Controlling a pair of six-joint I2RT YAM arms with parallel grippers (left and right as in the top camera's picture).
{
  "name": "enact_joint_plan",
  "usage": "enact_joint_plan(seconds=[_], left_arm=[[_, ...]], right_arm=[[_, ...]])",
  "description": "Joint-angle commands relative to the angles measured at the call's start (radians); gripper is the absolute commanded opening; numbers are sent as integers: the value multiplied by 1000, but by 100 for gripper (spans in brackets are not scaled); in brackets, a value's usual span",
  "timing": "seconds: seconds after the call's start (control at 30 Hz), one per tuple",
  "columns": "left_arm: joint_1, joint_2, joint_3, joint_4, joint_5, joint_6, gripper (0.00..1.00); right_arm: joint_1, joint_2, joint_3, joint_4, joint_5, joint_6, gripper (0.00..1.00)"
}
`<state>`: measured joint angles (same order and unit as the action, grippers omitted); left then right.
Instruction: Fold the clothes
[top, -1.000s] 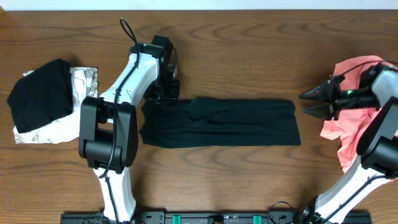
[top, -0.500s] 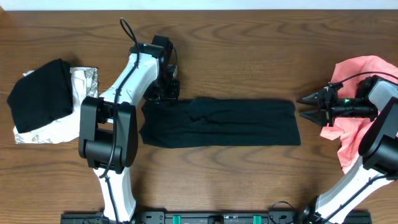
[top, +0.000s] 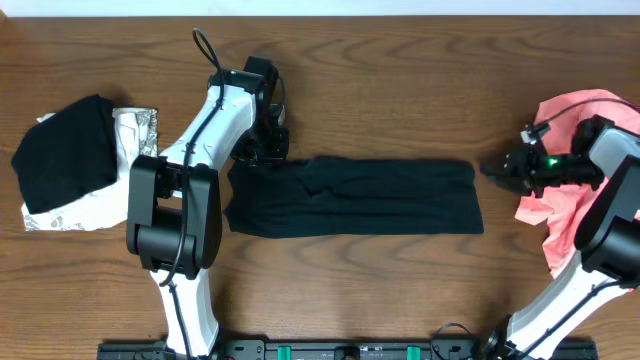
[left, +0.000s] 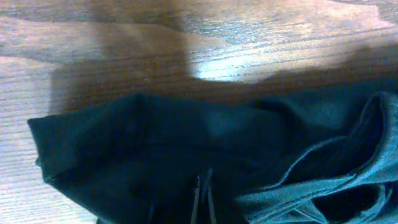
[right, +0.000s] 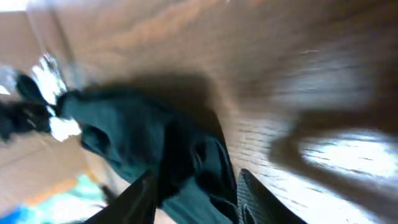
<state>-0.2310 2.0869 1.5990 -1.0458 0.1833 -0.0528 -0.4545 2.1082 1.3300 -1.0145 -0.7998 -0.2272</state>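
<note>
The clothes in work are a black T-shirt (top: 355, 197), which lies as a long flat strip at the table's middle. My left gripper (top: 264, 152) sits at its upper left corner. In the left wrist view its fingers (left: 204, 198) are pressed together, shut on the black T-shirt (left: 155, 143), with fabric all round the tips. My right gripper (top: 492, 170) hovers just off the strip's right end. Its fingers stand apart in the right wrist view, so the right gripper (right: 196, 199) is open, and the blurred black T-shirt (right: 155, 143) lies beyond the gap.
A salmon-pink garment (top: 572, 108) is heaped at the right edge, under the right arm. At far left a folded black garment (top: 62, 150) rests on a white-grey patterned one (top: 135, 130). Bare wood lies behind and in front of the strip.
The right gripper's jaws have narrowed and it is coming down toward the strip's right end. The left arm and the shirt have not moved.
</note>
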Motion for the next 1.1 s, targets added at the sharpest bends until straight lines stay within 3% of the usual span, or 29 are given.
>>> enact_joint_plan(seconds=[0.0, 0.33, 0.63, 1.07], left_arm=[[2, -11, -2, 0, -12, -5, 6], [2, -11, -2, 3, -12, -6, 6], [2, -11, -2, 3, -12, -6, 6], [2, -11, -2, 3, -12, -6, 6]], right_arm=[[11, -21, -1, -3, 40, -201, 42], [29, -21, -1, 2, 46, -379, 42], [137, -21, -1, 100, 175, -383, 37], [210, -21, -1, 359, 396, -36, 38]])
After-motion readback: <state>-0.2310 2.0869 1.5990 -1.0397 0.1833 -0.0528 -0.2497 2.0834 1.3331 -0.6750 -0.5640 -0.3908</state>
